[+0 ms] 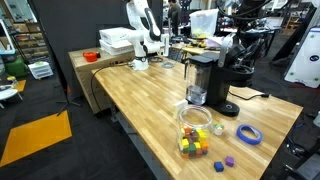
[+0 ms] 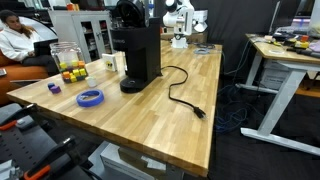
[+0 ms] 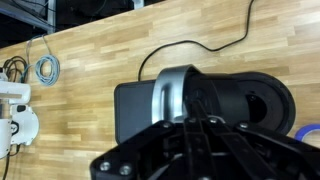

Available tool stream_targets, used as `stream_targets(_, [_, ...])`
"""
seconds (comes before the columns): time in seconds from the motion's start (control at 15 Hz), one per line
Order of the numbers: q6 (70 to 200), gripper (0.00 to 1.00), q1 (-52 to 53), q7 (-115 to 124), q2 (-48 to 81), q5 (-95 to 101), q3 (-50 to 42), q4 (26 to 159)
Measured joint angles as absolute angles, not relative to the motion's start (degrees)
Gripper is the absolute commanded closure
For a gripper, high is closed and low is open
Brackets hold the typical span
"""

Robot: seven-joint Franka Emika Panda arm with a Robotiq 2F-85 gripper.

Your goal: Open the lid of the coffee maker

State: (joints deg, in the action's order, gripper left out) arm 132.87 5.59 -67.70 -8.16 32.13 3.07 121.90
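The black coffee maker (image 1: 204,78) stands on the wooden table (image 1: 140,95) and shows in both exterior views (image 2: 141,58). In the wrist view I look down on it at a slant. Its rounded dark lid (image 3: 240,98) stands open on the overhanging head, with a silver band beside it. My gripper (image 3: 196,122) hangs just above the head, its fingers drawn together over the lid with nothing between them. In the exterior views the gripper (image 2: 128,14) sits right over the machine's top (image 1: 226,52). Whether the fingertips touch the lid I cannot tell.
A clear jar of coloured blocks (image 1: 195,130) and a blue tape roll (image 1: 248,133) lie near the machine. Its black power cord (image 2: 182,95) trails across the table. A white robot (image 1: 143,25) and boxes stand at the far end.
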Motion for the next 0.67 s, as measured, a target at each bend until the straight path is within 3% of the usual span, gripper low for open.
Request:
stream_targets(0.2, [129.93,1.00,5.35,-67.88,-4.86,30.47,2.76,120.85])
stream_targets(0.27, [128.90,0.74,5.27,-67.93,-4.37,29.96,2.70,120.13])
stream_targets(0.4, [127.25,0.68,5.25,-67.95,-3.97,28.36,2.69,119.14])
stream_targets(0.6, [125.10,0.46,5.23,-67.96,-3.91,25.87,2.68,118.50])
stream_targets(0.67, [124.48,0.66,5.24,-67.96,-3.97,25.33,2.68,118.46])
